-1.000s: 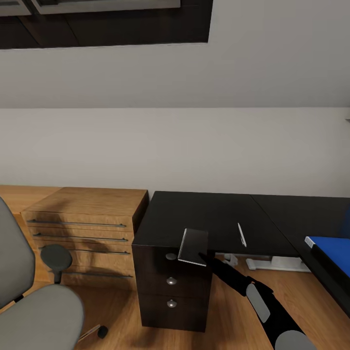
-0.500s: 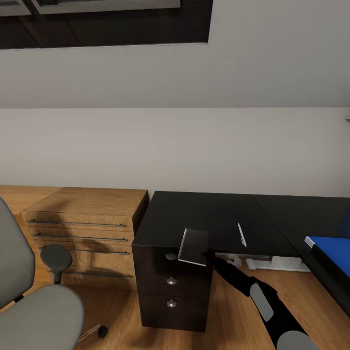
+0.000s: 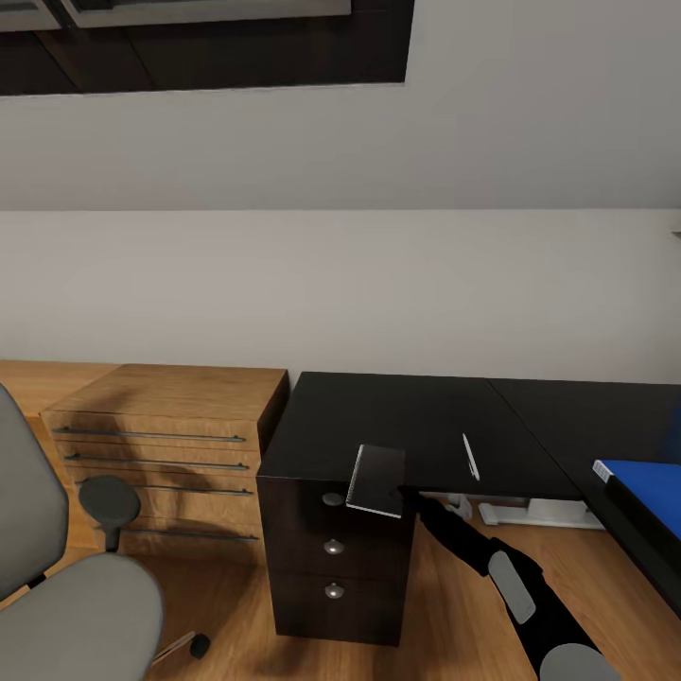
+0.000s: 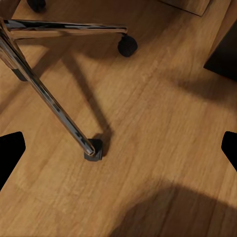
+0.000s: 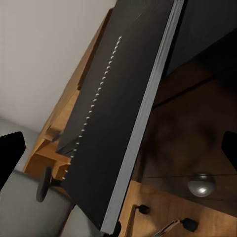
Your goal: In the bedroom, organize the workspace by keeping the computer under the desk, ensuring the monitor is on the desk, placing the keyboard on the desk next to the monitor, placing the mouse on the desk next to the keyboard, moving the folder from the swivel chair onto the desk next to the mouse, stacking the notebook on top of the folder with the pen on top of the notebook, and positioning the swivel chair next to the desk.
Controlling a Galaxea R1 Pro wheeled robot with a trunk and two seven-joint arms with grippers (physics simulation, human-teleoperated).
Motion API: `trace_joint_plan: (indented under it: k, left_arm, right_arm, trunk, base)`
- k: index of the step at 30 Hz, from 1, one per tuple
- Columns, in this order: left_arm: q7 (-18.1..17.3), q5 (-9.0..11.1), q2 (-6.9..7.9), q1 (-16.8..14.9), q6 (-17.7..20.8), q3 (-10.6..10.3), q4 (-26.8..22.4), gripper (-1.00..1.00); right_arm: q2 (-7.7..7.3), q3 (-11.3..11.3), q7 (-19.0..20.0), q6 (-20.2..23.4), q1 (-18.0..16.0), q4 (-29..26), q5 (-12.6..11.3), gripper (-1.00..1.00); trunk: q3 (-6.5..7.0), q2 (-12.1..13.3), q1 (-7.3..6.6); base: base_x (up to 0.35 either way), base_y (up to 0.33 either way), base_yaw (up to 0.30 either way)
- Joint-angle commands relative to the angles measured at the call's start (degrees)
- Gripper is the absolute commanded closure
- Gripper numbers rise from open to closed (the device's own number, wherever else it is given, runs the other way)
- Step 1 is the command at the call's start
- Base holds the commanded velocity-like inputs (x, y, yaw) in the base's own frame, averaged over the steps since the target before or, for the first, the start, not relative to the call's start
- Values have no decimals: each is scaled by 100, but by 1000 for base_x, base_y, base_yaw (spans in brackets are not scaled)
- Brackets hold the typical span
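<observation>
1. In the head view, the right arm reached up from the lower right to the front edge of the desk point(image 3: 397, 416), where the notebook point(image 3: 376, 480) lay overhanging the edge above the drawer unit point(image 3: 333, 549). The right gripper point(image 3: 402, 492) sat at the notebook's near corner; whether it clamped the cover or merely touched it could not be told from here. The pen point(image 3: 470, 457) lay on the desk just to the right of the notebook, apart from it. The folder point(image 3: 648, 492) rested on the desk's right wing, well apart from both. The swivel chair point(image 3: 57, 586) stood at the far left, beside the wooden dresser point(image 3: 161, 445).

2. In the left wrist view, the left gripper point(image 4: 118, 148) hung with its fingertips wide apart and nothing between them, over the wooden floor point(image 4: 163, 128) and the chair's chrome base, with one castor point(image 4: 93, 149) beneath.

3. In the right wrist view, the notebook filled the middle as a tilted dark slab with its spiral holes and pale page edge. The right gripper's fingertips showed at the frame's two sides, apart; contact with the notebook could not be confirmed. A drawer knob point(image 5: 201, 184) showed below.

4. The step in hand looked like picking up the notebook. The next move would call for a firm hold on the overhanging edge, then a lift clear of the pen and a carry right to the folder.
</observation>
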Motion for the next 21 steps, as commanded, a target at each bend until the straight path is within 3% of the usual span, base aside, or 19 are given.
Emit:
trace_joint_plan:
  k: [1,21]
  left_arm:
    - [15,-32,-2,-3,-13,19,2,-100]
    - [16,-32,-1,-4,-13,23,2,-100]
  right_arm:
    - [1,-11,6,48,-3,1,-50,-100]
    - [4,-5,7,51,-6,1,-87,-100]
  trunk:
    - [-6,-3,-1]
    - [-6,-3,-1]
  base:
    - [0,0,0]
    - [49,30,0]
